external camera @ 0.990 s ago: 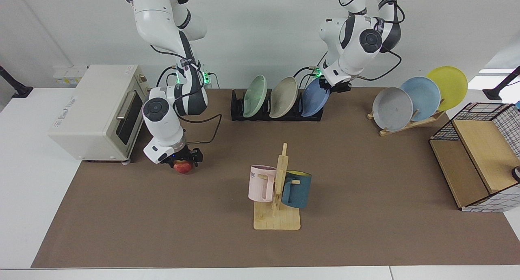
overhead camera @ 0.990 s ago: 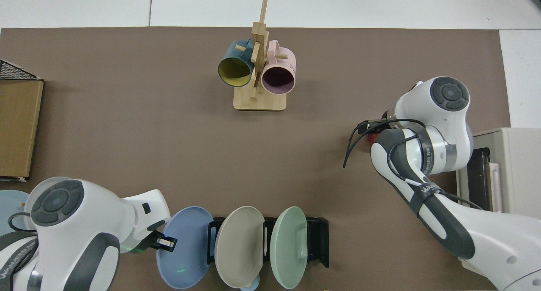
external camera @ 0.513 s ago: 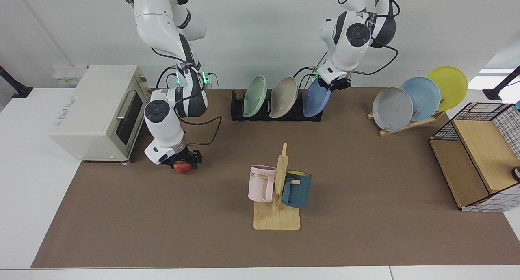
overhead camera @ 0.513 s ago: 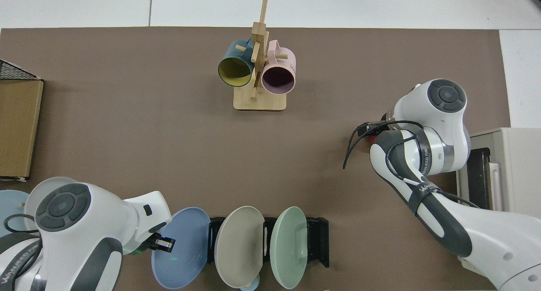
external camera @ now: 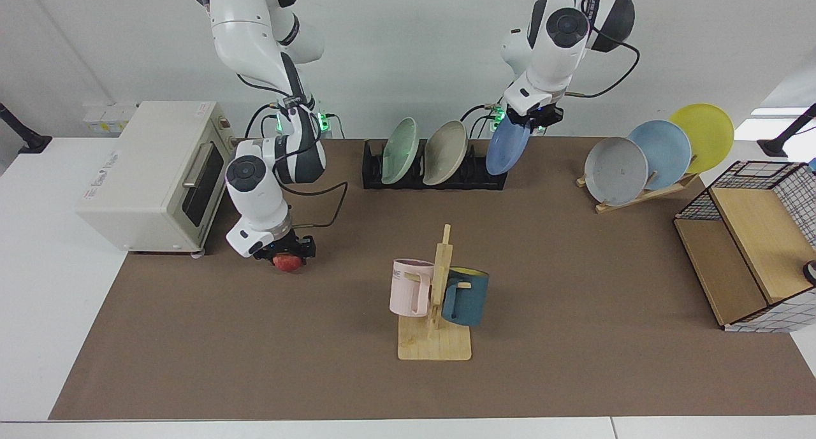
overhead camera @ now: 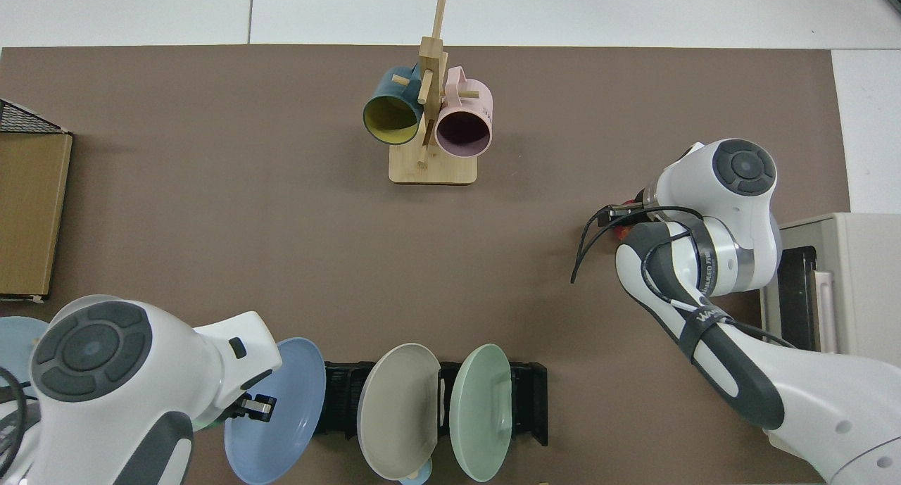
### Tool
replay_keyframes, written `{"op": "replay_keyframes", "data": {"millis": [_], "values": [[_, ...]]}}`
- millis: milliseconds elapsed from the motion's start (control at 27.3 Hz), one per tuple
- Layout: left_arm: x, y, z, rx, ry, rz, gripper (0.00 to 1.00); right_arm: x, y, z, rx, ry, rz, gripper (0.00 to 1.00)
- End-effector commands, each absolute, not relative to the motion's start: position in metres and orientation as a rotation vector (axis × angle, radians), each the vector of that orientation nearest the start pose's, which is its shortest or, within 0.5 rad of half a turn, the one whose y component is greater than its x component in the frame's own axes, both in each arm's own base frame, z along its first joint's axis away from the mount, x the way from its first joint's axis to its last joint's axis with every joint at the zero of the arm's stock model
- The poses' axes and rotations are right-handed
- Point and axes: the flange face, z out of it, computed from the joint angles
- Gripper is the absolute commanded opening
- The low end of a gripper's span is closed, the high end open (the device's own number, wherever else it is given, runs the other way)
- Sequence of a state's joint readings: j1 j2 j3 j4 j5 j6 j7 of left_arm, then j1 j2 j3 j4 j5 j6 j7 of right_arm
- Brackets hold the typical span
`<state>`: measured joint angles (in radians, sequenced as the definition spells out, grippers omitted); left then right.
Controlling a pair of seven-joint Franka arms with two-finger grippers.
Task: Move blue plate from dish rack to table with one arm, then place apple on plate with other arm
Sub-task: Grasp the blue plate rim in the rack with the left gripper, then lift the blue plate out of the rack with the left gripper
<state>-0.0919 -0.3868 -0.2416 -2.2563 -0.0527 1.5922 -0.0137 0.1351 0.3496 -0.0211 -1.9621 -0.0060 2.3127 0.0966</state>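
1. Facing view: white walls stand behind the brown table [external camera: 574, 337], which has white borders around it. From my console I read the left gripper [external camera: 528, 122] clamped on the upper rim of the blue plate [external camera: 508, 148]. That plate hangs tilted in the air, just beside the end of the black dish rack [external camera: 433, 178] and clear of its slots. A green plate [external camera: 400, 142] and a beige plate [external camera: 444, 144] stand in the rack.

2. Same view: the right gripper [external camera: 287, 254] is down on the table near the toaster oven [external camera: 153, 171], its fingers closed around the red apple [external camera: 287, 262]. I cannot tell whether the apple touches the tabletop. A wooden mug stand [external camera: 436, 318] with a pink mug [external camera: 411, 287] and a dark blue mug [external camera: 465, 296] sits mid-table, well apart from both arms.

3. Top view: the blue plate [overhead camera: 278, 413] shows beside the dish rack [overhead camera: 521, 407], apart from its dividers, with the left gripper [overhead camera: 255, 405] at its edge. The right arm hides nearly all of the apple [overhead camera: 621, 224]; only a red sliver shows by the right gripper [overhead camera: 619, 214].

4. My judgement of progress: the plate looks lifted out of the rack but is not yet laid on the table. Setting it flat on open tabletop remains, and then carrying the apple over and placing it on the plate.
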Motion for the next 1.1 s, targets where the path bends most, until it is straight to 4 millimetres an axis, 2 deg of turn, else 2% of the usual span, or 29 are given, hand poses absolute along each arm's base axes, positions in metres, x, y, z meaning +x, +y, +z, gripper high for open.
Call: {"op": "replay_keyframes", "data": {"millis": [0, 110, 183, 293, 366, 476, 586, 770, 916, 1063], "values": [[0.393, -0.123, 0.525, -2.991, 0.359, 0.362, 0.0, 0.617, 0.068, 0.323, -3.156, -0.037, 0.007, 0.01], [0.405, -0.107, 0.535, -3.023, 0.326, 0.322, 0.0, 0.622, 0.068, 0.337, -3.155, -0.04, 0.015, 0.01], [0.414, -0.096, 0.535, -3.043, 0.306, 0.304, 0.0, 0.622, 0.069, 0.347, -3.156, -0.043, 0.007, 0.01], [0.439, -0.075, 0.536, -3.1, 0.315, 0.222, 0.0, 0.621, 0.069, 0.363, -3.154, -0.043, -0.017, 0.01], [0.451, -0.064, 0.53, -3.129, 0.337, 0.202, 0.0, 0.619, 0.069, 0.372, -3.154, -0.045, -0.017, 0.0], [0.466, -0.052, 0.515, -3.243, 0.311, 0.207, 0.0, 0.616, 0.071, 0.389, -3.148, -0.043, -0.035, 0.0], [0.482, -0.038, 0.501, -3.388, 0.215, 0.176, 0.0, 0.613, 0.071, 0.399, -3.139, -0.037, -0.031, 0.0], [0.511, -0.032, 0.471, -3.519, 0.067, 0.204, 0.0, 0.612, 0.075, 0.425, -3.141, -0.039, -0.002, 0.0], [0.534, -0.023, 0.429, -3.624, -0.095, 0.308, 0.0, 0.609, 0.075, 0.439, -3.141, -0.032, 0.005, 0.0], [0.543, -0.028, 0.401, -3.73, -0.092, 0.314, 0.0, 0.607, 0.074, 0.441, -3.142, -0.03, 0.017, 0.0]]}}
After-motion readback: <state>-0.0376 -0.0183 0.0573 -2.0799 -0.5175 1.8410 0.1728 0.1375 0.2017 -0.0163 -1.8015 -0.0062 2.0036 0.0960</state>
